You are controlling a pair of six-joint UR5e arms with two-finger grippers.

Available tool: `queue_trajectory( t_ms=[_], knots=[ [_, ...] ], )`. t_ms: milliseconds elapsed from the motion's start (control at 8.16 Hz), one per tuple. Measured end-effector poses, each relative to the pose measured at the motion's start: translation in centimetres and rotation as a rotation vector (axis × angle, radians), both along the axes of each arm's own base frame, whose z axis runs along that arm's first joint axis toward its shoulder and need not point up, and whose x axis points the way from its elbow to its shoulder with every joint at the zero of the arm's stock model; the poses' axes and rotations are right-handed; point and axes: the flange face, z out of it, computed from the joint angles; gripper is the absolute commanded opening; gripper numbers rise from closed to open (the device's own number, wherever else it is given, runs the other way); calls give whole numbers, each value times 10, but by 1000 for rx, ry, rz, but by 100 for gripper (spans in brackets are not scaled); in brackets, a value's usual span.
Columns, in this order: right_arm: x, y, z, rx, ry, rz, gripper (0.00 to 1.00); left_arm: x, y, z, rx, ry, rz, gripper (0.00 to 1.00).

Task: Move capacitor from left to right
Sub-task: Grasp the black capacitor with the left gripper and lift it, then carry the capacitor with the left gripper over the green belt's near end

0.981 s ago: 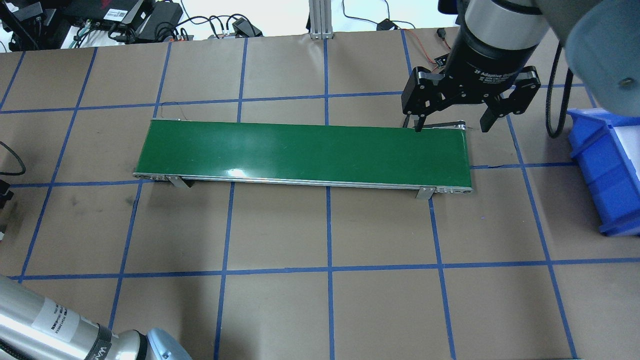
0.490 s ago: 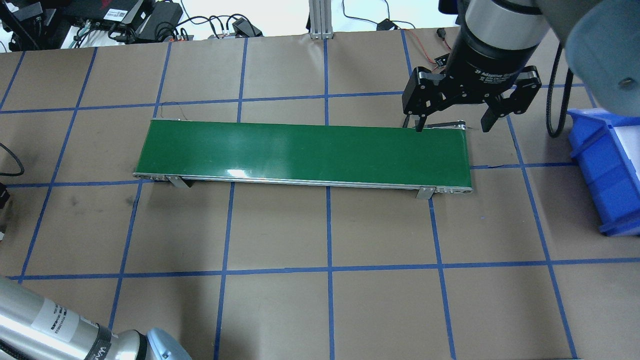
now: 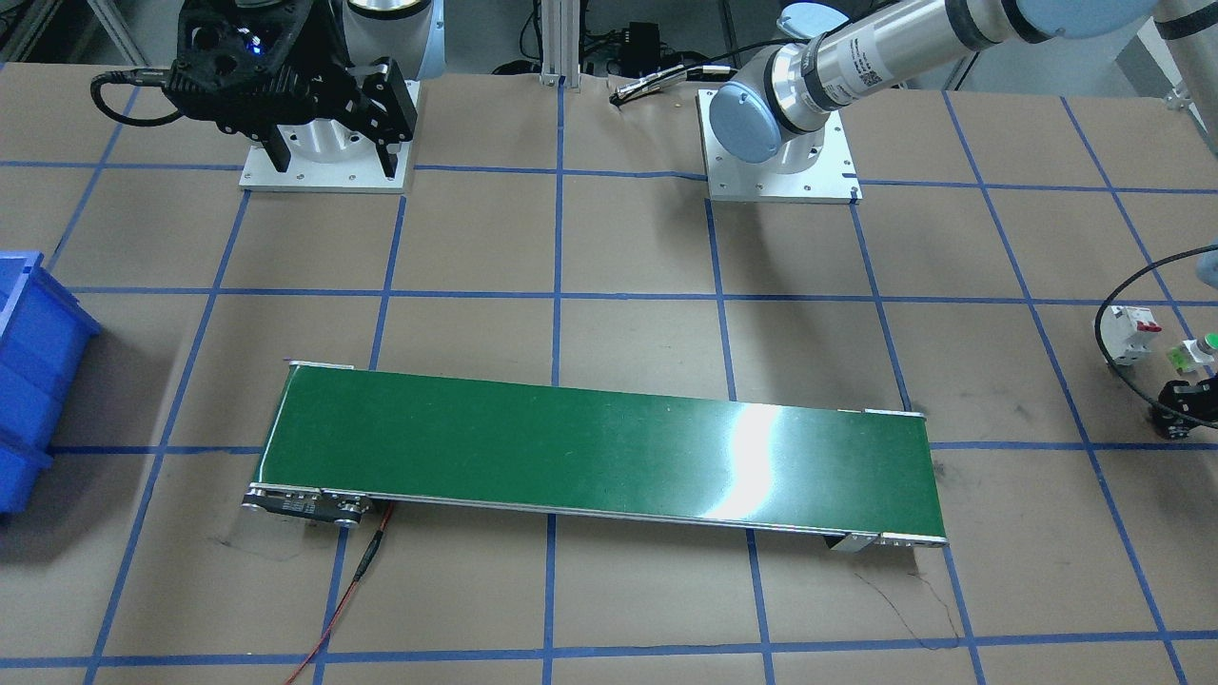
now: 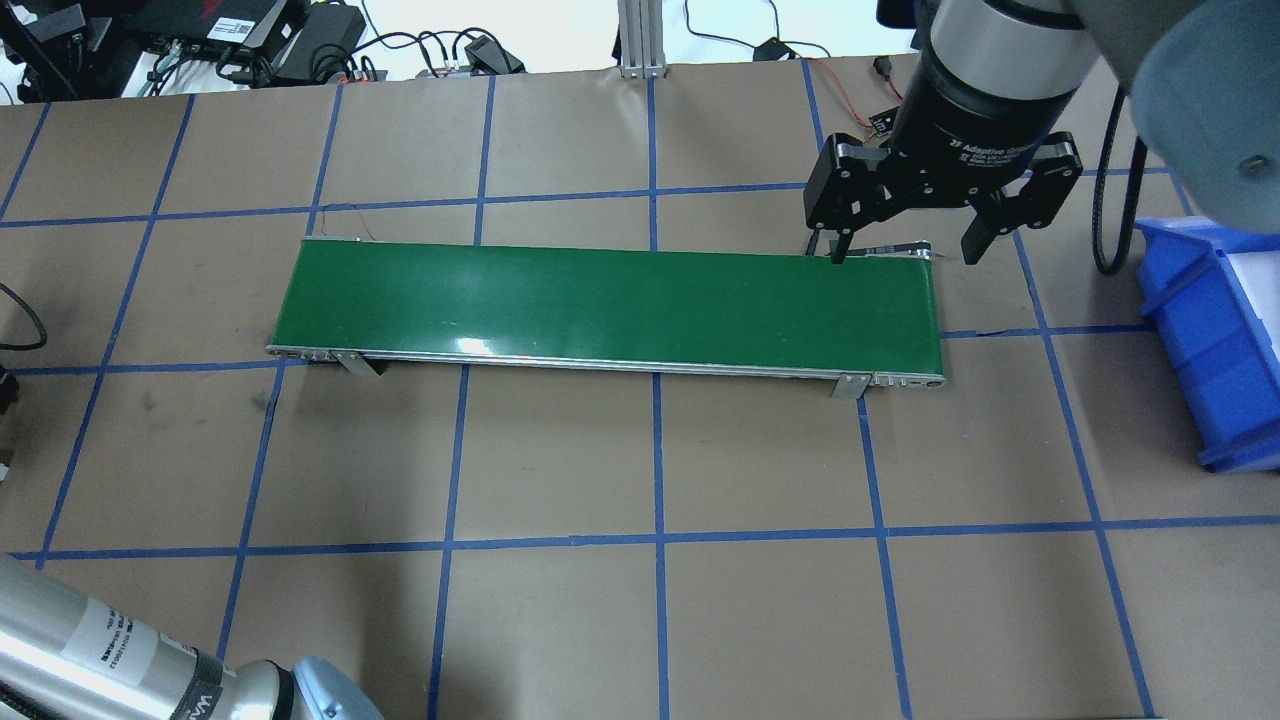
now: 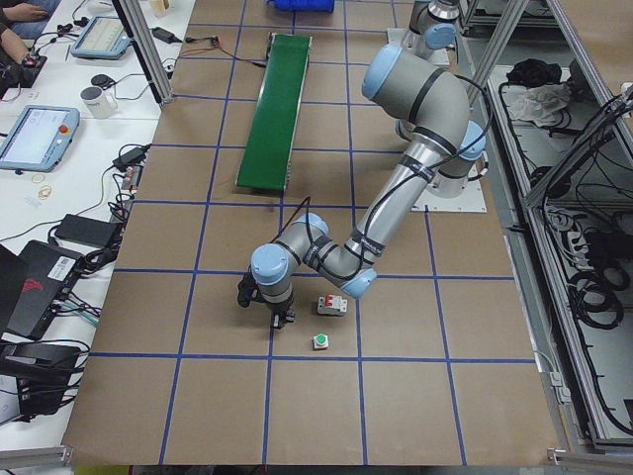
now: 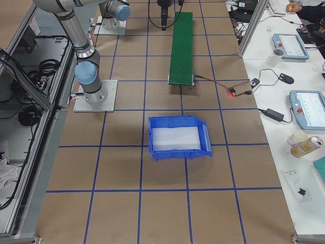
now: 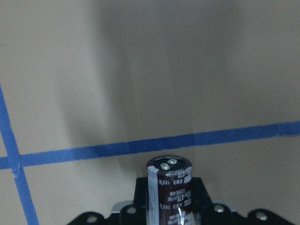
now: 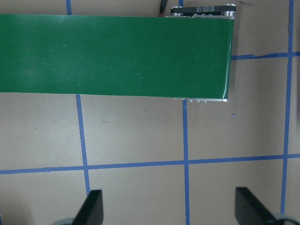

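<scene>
Barely begun, by the look of things. Pinched in the left pincer (image 3: 1183, 407), low over the bench (image 4: 560, 450) at 3 o'clock in the front-facing view: the capacitor (image 7: 169, 187), upright in the left wrist view with 2 silver terminals on top and a pale stripe down its dark side, hemmed by black pincer parts on both sides. Cannot tell whether lifted clear of the brown paper or resting on it. Just beside that pincer, toward 11 and 12 o'clock of it in the front-facing view, a white switch box (image 3: 1128, 333) and a green button (image 3: 1201, 344), both apart from the grip. Hanging at 1 o'clock in the overhead view: the right pincer (image 4: 903, 255), spread wide and holding nothing, above the right end of the green belt (image 4: 610, 305). No capacitor anywhere on the belt. At 3 o'clock in that view, past the belt's end, a blue bin (image 4: 1200, 330). Done, at most: the grasp. Left to do, in all likelihood: lifting the capacitor, carrying it across toward the belt or straight over to the right side, letting go, and perhaps getting it within reach of the spread pincer. None of the crossing made yet, with the capacitor well apart from the right half of the bench.
</scene>
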Motion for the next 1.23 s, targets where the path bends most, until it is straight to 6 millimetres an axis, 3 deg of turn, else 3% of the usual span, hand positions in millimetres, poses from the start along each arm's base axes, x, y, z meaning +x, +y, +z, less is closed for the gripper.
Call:
queue_trajectory(
  t_ms=[245, 490, 613, 735, 981, 1226],
  knots=[
    [0, 0, 0, 0, -2, 0, 100, -4, 1, 14, 3, 26, 0, 0],
    [0, 0, 0, 0, 0, 0, 100, -20, 7, 65, 5, 40, 21, 0],
    [0, 0, 0, 0, 2, 0, 100, -39, 3, 94, -3, 45, 41, 0],
    [0, 0, 0, 0, 2, 0, 100, -76, -9, 122, -5, 49, 59, 0],
    [0, 0, 0, 0, 1, 0, 100, -193, -48, 174, -11, 37, 78, 0],
    [0, 0, 0, 0, 2, 0, 100, -293, -75, 191, -17, 31, 43, 0]
  ],
)
